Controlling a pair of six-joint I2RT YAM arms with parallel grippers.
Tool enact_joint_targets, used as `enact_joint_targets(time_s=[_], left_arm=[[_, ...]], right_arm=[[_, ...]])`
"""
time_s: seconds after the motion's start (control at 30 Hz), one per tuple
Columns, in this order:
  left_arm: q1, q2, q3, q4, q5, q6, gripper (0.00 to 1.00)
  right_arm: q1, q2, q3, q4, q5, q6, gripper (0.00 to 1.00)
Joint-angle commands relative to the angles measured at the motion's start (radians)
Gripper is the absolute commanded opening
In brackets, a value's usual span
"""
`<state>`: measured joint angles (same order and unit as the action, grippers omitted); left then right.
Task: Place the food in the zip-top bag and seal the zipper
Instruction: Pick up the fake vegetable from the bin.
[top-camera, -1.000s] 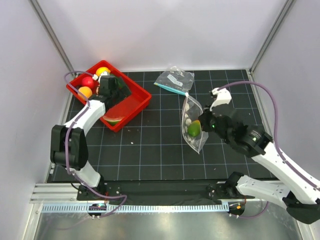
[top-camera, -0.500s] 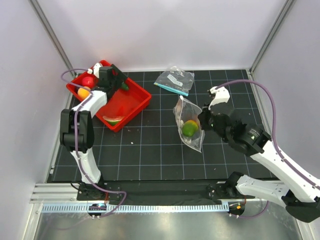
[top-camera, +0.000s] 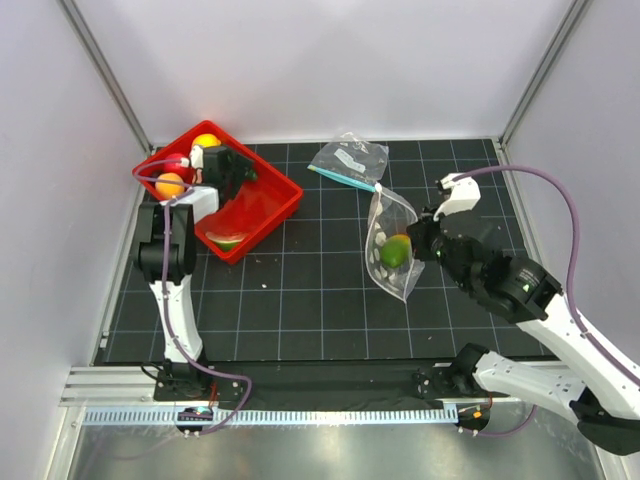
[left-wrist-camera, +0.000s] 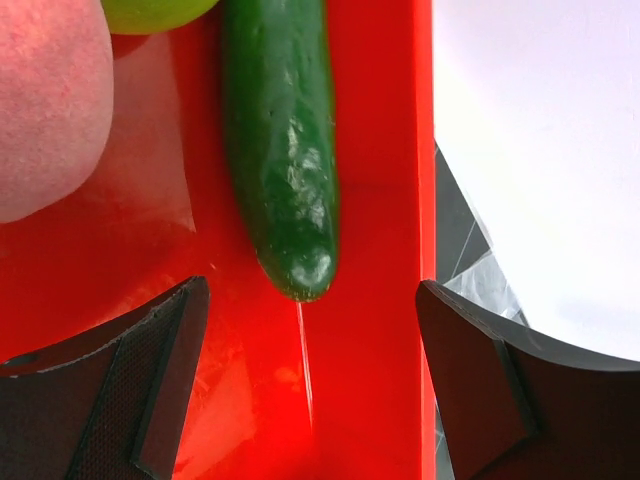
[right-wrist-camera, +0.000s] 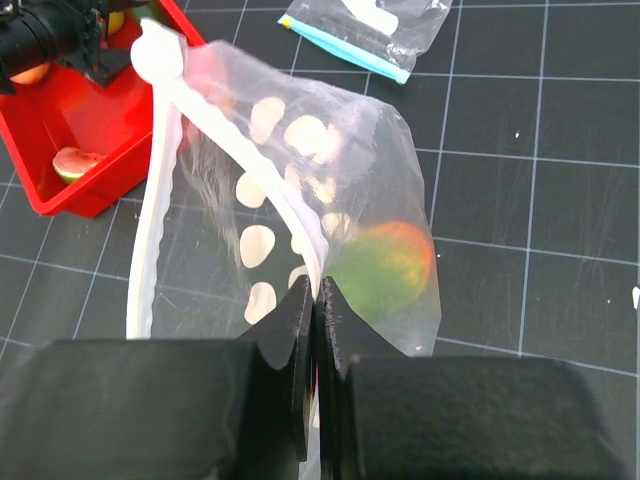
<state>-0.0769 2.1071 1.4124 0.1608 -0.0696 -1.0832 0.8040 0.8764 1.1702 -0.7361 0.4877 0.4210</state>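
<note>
The zip-top bag (top-camera: 388, 232) hangs tilted above the mat, its mouth gaping. My right gripper (right-wrist-camera: 318, 300) is shut on one lip of its pale zipper (right-wrist-camera: 160, 180). A green-and-orange fruit (right-wrist-camera: 385, 265) lies inside the bag. More food sits in the red tray (top-camera: 285, 195): a yellow ball (top-camera: 206, 141), a red one (top-camera: 178, 165), an orange one (top-camera: 170, 184) and a watermelon slice (top-camera: 228, 241). My left gripper (left-wrist-camera: 310, 380) is open low in the tray. A dark green cucumber-like piece (left-wrist-camera: 285, 150) lies just beyond its fingertips, and a pink peach (left-wrist-camera: 40, 100) sits to its left.
A smaller clear pouch with a teal strip (top-camera: 348, 162) lies at the back of the black gridded mat. The tray wall (left-wrist-camera: 400, 150) runs close beside my left gripper's right finger (left-wrist-camera: 480, 390). White enclosure walls stand on three sides.
My left arm has folded more upright while its gripper stayed in the tray, jaws slightly narrower. The right gripper swung the bag a little left, then back right.
</note>
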Motion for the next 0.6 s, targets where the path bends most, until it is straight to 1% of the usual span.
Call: enact_joint_targets(time_s=[0.0,0.2,0.33,0.47,0.57], left_arm=[[0.02,0.037,0.059,0.049,0.002,-0.046,0.87],[0.023,0.082,0.089,0.048,-0.007,-0.078,0.83],[0.031,0.088,0.089,0.065,-0.033,-0.078,0.78],[0.034,0.157,0.132,0.08,-0.001,-0.103,0.77],[0.034,0.186,0.168,0.089,0.024,-0.118,0.72]], right_arm=[[-0.002,-0.037,-0.012,0.055,0.046,-0.007,0.01],[-0.002,-0.051,-0.04,0.081,0.06,-0.017,0.01],[-0.002,-0.054,-0.046,0.093,0.074,-0.028,0.01],[-0.002,-0.065,-0.063,0.115,0.077,-0.033,0.01],[-0.003,-0.074,-0.069,0.118,0.078,-0.033,0.01]])
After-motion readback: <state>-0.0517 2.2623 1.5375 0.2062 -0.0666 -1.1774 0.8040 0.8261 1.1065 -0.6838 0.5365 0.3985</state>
